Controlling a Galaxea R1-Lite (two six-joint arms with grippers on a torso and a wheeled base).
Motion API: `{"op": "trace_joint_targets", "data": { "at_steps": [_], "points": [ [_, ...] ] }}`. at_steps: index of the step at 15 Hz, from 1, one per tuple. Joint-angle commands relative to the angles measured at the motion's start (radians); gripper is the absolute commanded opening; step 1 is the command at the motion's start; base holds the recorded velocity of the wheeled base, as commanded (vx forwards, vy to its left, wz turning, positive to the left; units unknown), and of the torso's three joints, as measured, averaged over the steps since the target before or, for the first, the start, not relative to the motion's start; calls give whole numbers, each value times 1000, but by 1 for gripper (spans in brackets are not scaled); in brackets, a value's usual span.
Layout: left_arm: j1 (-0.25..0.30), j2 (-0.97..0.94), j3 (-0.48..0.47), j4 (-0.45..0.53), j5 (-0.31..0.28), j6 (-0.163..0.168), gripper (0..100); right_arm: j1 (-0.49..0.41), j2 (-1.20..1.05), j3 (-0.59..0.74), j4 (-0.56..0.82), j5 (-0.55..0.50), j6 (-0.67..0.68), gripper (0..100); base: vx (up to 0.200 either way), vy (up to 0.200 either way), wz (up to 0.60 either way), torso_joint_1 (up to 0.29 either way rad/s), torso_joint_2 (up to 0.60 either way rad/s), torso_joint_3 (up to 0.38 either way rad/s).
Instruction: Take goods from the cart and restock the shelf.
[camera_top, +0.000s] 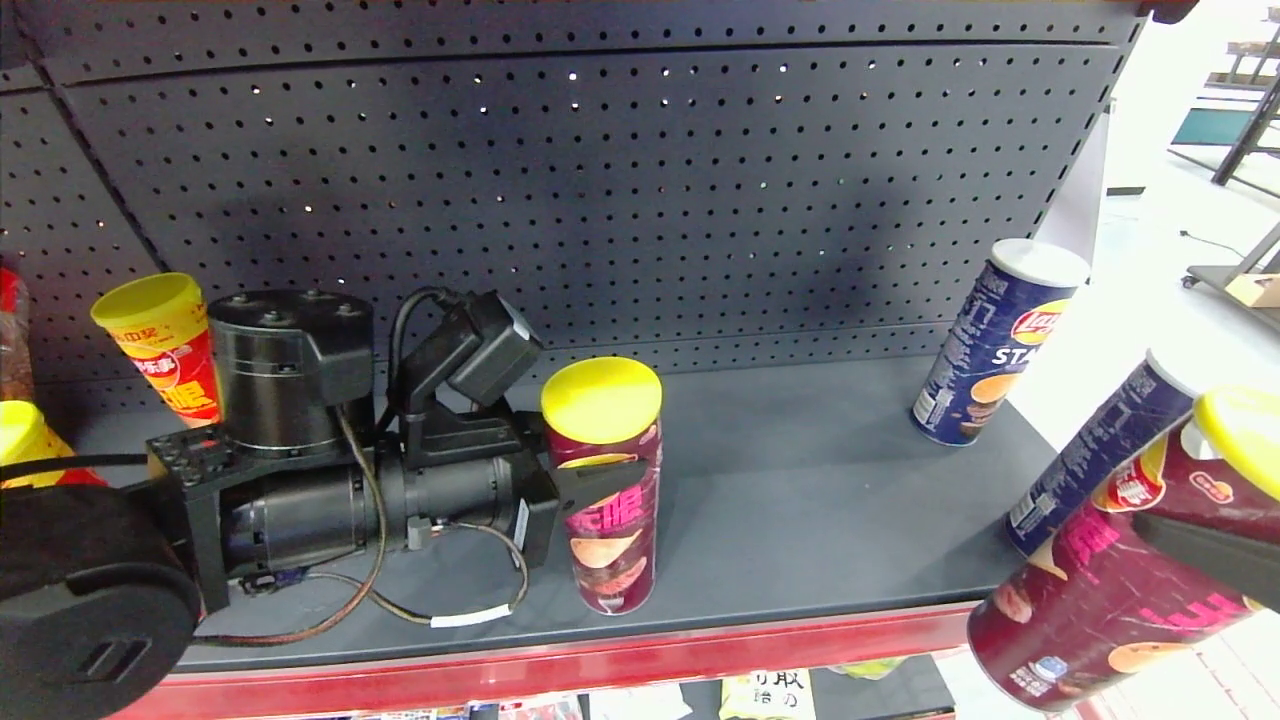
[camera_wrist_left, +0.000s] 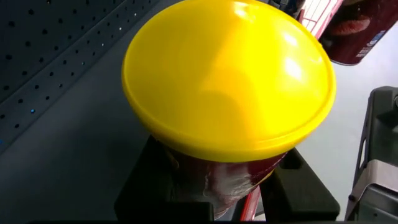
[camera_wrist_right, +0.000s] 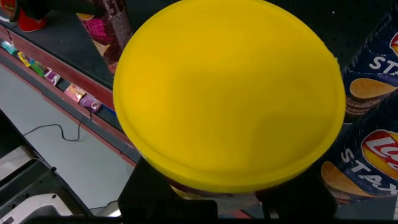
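Just behind shelf edge (camera_top: 700, 650), maroon can (camera_top: 608, 500)

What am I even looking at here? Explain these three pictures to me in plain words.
This is a two-armed robot restocking a shop. The wide picture comes from a camera on its head; the other two from cameras on its wrists, each looking down on the lid of the can that arm holds. The left pincer is shut on a maroon cylindrical crisp can with a yellow plastic lid, upright near the front of the dark grey metal shelf. The right pincer is shut on a second maroon yellow-lidded can, tilted, beyond the shelf's right end. On the shelf stand a blue can with a white lid, right, and a red can with a yellow lid, back left.
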Motion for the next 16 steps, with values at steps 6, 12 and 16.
{"op": "trace_joint_targets", "data": {
  "at_steps": [6, 12, 16],
  "points": [
    [-6, -22, 5, 1, 20, -42, 0, 1, -1, -1, 1, 0, -1, 0, 0, 0, 0, 0, 0, 0],
    [-6, -19, 17, -2, 20, -36, 0, 1, 1, -2, 1, 0, -1, 0, 0, 0, 0, 0, 0, 0],
    [-14, -23, 28, -2, 20, -33, 0, 1, 2, -2, -1, 0, -2, 0, 0, 0, 0, 0, 0, 0]
  ]
}}
